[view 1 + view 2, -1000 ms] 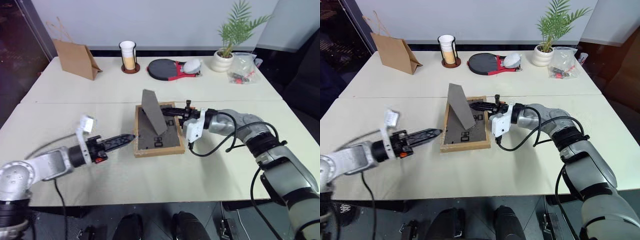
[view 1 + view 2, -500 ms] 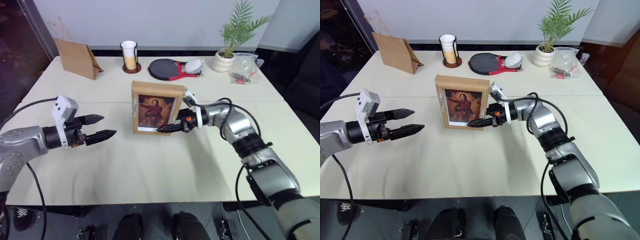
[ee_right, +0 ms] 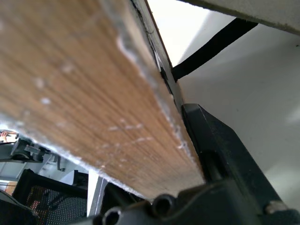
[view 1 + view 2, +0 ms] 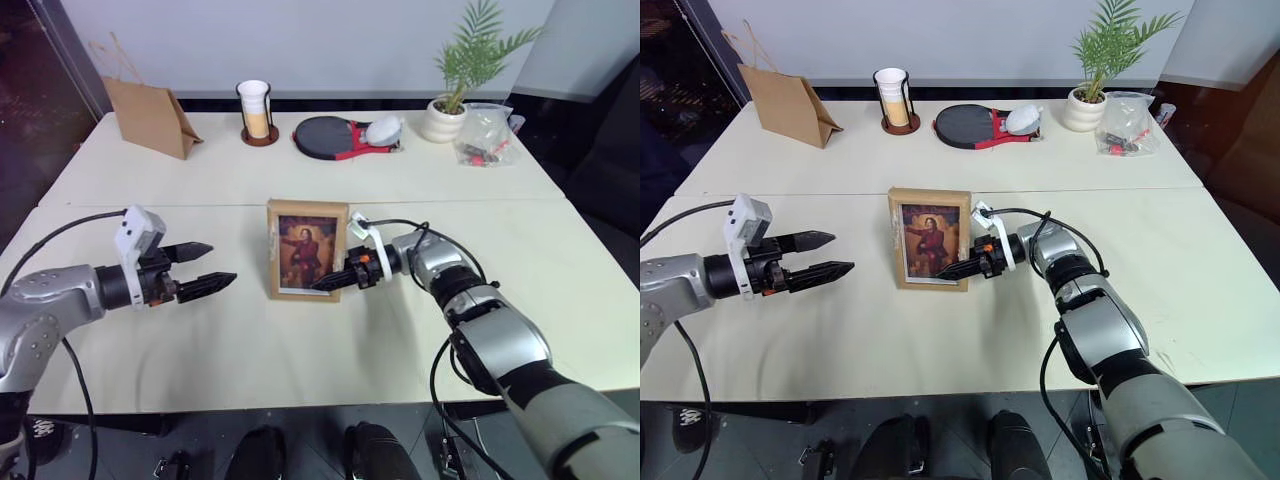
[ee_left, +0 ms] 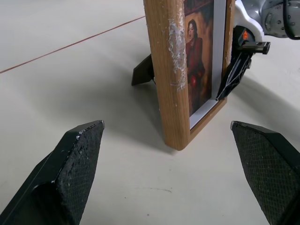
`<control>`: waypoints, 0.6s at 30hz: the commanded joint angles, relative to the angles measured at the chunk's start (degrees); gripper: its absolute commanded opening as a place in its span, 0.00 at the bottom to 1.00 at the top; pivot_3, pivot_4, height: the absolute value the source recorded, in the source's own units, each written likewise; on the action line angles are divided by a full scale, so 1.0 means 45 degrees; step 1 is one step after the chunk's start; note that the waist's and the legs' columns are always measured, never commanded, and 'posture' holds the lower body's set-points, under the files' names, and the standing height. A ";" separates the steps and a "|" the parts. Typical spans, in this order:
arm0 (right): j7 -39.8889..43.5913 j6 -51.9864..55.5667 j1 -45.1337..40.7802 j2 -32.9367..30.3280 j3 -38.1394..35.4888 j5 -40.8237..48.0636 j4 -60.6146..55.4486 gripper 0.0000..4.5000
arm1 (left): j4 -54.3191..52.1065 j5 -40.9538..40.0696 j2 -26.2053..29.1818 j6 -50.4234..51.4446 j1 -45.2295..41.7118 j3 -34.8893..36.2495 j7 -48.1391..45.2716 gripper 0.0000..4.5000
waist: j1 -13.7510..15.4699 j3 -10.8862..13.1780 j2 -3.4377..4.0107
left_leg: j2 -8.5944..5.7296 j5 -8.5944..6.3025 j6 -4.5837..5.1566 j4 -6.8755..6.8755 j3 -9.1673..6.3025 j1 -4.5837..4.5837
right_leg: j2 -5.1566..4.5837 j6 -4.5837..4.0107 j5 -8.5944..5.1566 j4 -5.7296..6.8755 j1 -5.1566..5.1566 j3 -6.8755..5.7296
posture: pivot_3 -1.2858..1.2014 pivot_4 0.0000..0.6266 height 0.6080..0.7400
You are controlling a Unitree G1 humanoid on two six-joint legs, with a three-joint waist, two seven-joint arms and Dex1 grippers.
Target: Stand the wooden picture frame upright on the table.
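The wooden picture frame (image 4: 305, 250) stands upright on the table (image 4: 300, 350), just in front of the seam, with its portrait facing me. In the left wrist view its dark easel stand (image 5: 143, 71) props it from behind. My right gripper (image 4: 330, 283) is at the frame's lower right edge, pointing left, and the right wrist view has the wood edge (image 3: 93, 93) right against it. My left gripper (image 4: 220, 263) is open and empty, level with the frame and a short way off its left side, with its fingers (image 5: 70, 164) spread wide.
Along the table's far edge stand a brown paper bag (image 4: 150, 118), a cup in a holder (image 4: 256, 112), a table-tennis paddle (image 4: 335, 138), a potted plant (image 4: 450, 110) and a clear plastic bag (image 4: 487, 135).
The frame lay face down a second ago. My right gripper turned it upright and lowered it onto the table. My left gripper drew back from the frame's left edge.
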 commanded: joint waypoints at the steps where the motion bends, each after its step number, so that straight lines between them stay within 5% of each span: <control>1: 0.0048 0.0015 -0.0349 -0.0255 -0.0634 -0.0284 -0.0077 0.75 | -0.0214 0.0113 0.0001 -0.0024 -0.0095 0.0425 -0.0237 1.00 | 0.0009 0.0000 0.0000 | 0.0000 0.0000 0.0000 0.0000 0.0001 0.0000 | -0.0001 0.0000 0.0000 0.0001 -0.0001 0.0000 | 0.52 0.24 1.00; 3: -0.0305 -0.0485 -0.0169 -0.0580 -0.0582 -0.0794 -0.0239 0.98 | -0.0205 0.0151 -0.0064 -0.0043 -0.0122 0.0378 -0.0325 1.00 | 0.0011 0.0000 0.0000 | -0.0002 0.0000 -0.0001 0.0000 0.0001 0.0000 | -0.0007 0.0000 0.0000 0.0000 -0.0001 0.0000 | 0.52 0.24 1.00; 4: -0.0700 -0.0695 -0.0008 -0.0913 -0.0707 -0.0955 -0.0406 0.99 | -0.0212 0.0195 -0.0126 -0.0141 -0.0132 0.0335 -0.0430 1.00 | 0.0023 0.0000 0.0000 | -0.0003 0.0000 -0.0001 0.0000 0.0002 0.0000 | -0.0009 -0.0001 0.0000 0.0001 -0.0001 0.0000 | 0.52 0.24 1.00; 8: -0.0825 -0.0421 0.1028 -0.2685 -0.1660 -0.0626 -0.2644 0.99 | -0.0260 0.0259 -0.0382 -0.0376 -0.0069 0.0385 -0.0780 1.00 | 0.0137 0.0000 0.0001 | -0.0030 -0.0001 0.0000 -0.0001 -0.0002 -0.0005 | -0.0071 -0.0001 0.0000 -0.0001 -0.0001 -0.0005 | 0.52 0.24 1.00; 18: -0.2785 0.4718 0.5914 -0.7377 -0.4974 0.1981 -1.5970 0.99 | -0.0521 0.1380 -0.0335 -0.1466 0.0481 0.0583 -0.1289 1.00 | -0.0007 0.0008 0.0043 | -0.0035 -0.0021 0.0034 -0.0013 0.0002 -0.0001 | -0.0083 0.0002 0.0000 -0.0014 -0.0007 -0.0014 | 0.52 0.24 1.00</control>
